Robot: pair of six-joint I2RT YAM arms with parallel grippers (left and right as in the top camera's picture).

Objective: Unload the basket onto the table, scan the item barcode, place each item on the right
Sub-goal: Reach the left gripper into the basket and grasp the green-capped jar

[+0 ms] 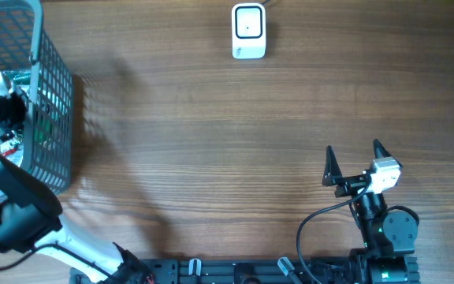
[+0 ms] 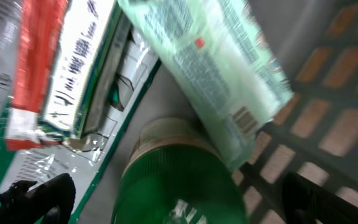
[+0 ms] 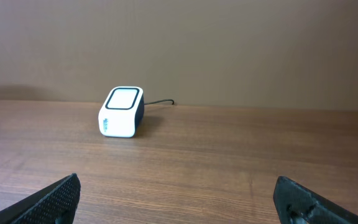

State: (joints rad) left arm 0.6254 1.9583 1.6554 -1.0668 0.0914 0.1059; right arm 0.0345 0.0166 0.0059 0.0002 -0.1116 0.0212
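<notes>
We see a brown wood-grain counter [image 1: 211, 142], its boards running left to right. At the middle of its far edge sits a small white scanner [image 1: 248, 31] with a dark-framed window on top; from the right wrist view a thin dark cable [image 3: 161, 102] leaves its back. A grey plastic basket [image 1: 53, 102] stands at the far left corner, well apart from the scanner. Along the near edge we make out a black rail [image 1: 235, 272].

Barcode [image 2: 244, 118] on the green packet [image 2: 213, 62]; lettering unreadable.
</notes>
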